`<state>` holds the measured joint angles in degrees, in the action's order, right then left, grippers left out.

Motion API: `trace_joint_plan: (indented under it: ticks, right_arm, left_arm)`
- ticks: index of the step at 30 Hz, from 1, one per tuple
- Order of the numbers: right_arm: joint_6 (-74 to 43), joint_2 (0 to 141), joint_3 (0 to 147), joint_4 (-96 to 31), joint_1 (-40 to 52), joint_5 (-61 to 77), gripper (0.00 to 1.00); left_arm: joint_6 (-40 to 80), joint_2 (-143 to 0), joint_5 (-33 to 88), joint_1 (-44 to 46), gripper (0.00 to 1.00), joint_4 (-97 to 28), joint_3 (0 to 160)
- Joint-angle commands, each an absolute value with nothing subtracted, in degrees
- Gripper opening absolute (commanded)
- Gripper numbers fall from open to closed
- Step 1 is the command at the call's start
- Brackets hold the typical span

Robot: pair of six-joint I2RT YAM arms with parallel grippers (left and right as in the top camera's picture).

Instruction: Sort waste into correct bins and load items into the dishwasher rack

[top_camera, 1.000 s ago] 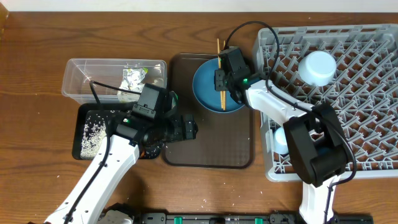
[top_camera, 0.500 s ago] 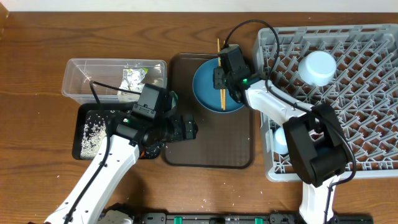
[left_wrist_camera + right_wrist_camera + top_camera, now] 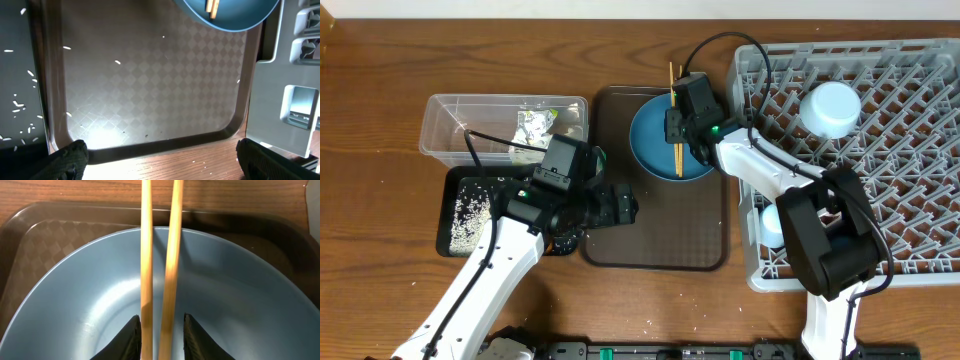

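Lying side by side between the right gripper's part-open fingers: both chopsticks (image 3: 146,255), over the blue plate (image 3: 650,150) at the upper end of the brown tray (image 3: 660,245), tips jutting past its far rim, arm reaching in from the dishwasher rack (image 3: 880,200) at right. Lower left of the plate, well above bare tray floor with room all around: left gripper (image 3: 620,207), splayed wide, holding nothing. Further left, clear tub (image 3: 450,130) with printed wrapper (image 3: 533,125), and black tray (image 3: 446,210) strewn with rice grains (image 3: 470,210); in the rack, a light blue cup (image 3: 830,108).
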<state>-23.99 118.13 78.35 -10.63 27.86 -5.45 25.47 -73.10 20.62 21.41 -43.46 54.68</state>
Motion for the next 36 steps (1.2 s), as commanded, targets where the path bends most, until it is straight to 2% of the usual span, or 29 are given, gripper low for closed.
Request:
trace_joint_plan:
  ticks: [1, 21, 28, 36]
  right_arm:
    - [-26.3, 116.6, 78.7, -10.57, 27.53, -6.2, 0.27]
    - [-27.14, 112.79, 78.7, -11.2, 25.89, -6.22, 0.29]
    - [-27.22, 113.3, 78.67, -13.78, 25.98, -6.24, 0.25]
    - [-27.92, 116.55, 78.67, -13.39, 26.33, -7.09, 0.26]
  left_arm:
    - [25.15, -73.21, 20.1, 21.17, 0.97, -43.59, 55.86]
    - [25.15, -73.21, 20.08, 21.17, 0.97, -43.59, 55.86]
    - [25.15, -73.21, 20.1, 21.17, 0.97, -43.59, 55.86]
    - [25.15, -73.21, 20.1, 21.17, 0.97, -43.59, 55.86]
